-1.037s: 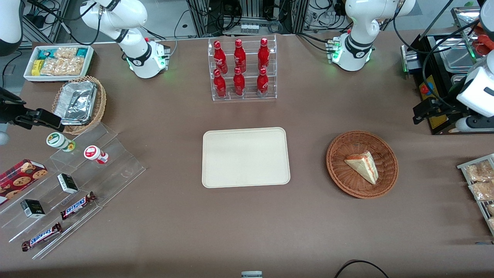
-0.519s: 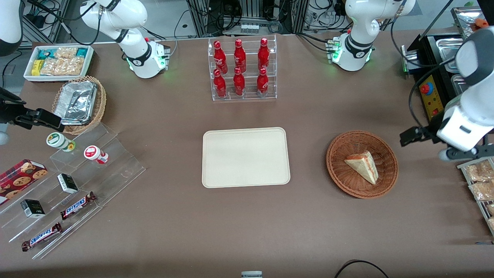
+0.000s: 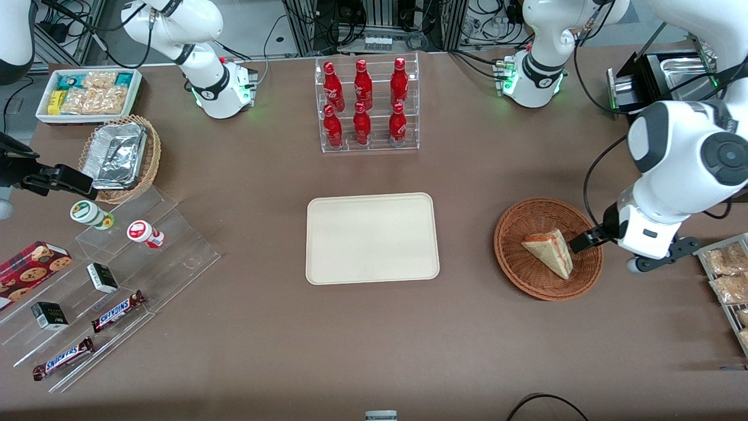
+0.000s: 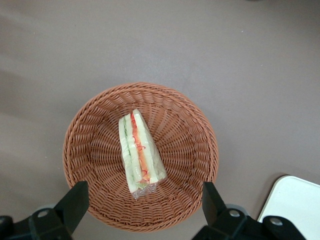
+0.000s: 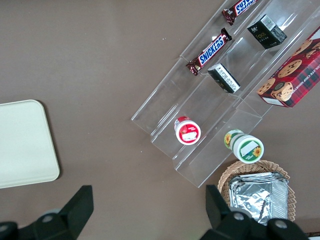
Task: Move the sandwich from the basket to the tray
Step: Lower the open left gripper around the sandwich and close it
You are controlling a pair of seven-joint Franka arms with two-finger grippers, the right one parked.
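Note:
The sandwich (image 3: 549,251), a wrapped wedge of white bread with red and green filling (image 4: 139,152), lies in the round reddish-brown wicker basket (image 3: 514,216) toward the working arm's end of the table. My gripper (image 3: 587,240) hangs above the basket's rim on the working arm's side. In the left wrist view the gripper (image 4: 144,191) is open, its black fingers (image 4: 76,199) spread about as wide as the basket (image 4: 90,130), with nothing between them. The cream tray (image 3: 371,238) lies bare at the table's middle, and a corner of the tray (image 4: 295,205) also shows in the wrist view.
A clear rack of red bottles (image 3: 367,105) stands farther from the front camera than the tray. A wire rack of snack bags (image 3: 727,280) sits at the working arm's table edge. Acrylic steps with snacks (image 3: 117,275) and a foil-filled basket (image 3: 120,155) lie toward the parked arm's end.
The left arm has swung in from the working arm's end of the table and come down, bringing the gripper over the basket's rim. The sandwich, basket and tray have not moved.

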